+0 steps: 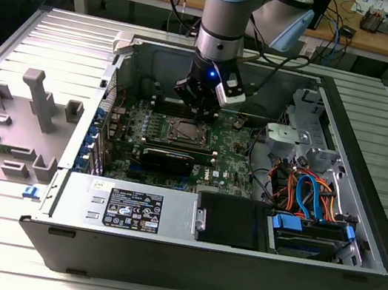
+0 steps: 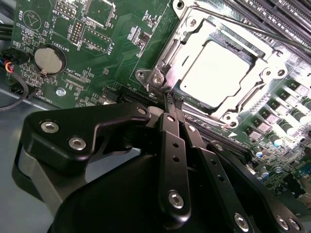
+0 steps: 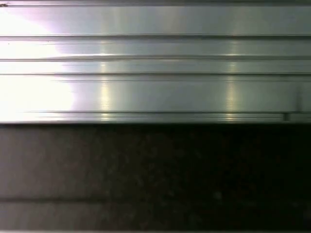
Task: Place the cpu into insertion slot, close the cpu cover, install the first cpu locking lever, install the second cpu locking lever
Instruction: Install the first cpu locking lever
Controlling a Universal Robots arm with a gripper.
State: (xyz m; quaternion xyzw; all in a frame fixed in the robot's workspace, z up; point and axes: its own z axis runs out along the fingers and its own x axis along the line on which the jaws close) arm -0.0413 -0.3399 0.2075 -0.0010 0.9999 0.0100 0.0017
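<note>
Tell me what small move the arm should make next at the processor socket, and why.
Probably a short push against the lever running along the socket's edge. In the second wrist view the chip already sits in the socket with the cover down over its edges, and the gripper, jaws together, sits at the socket's corner. Whether the levers are latched is unclear.
</note>
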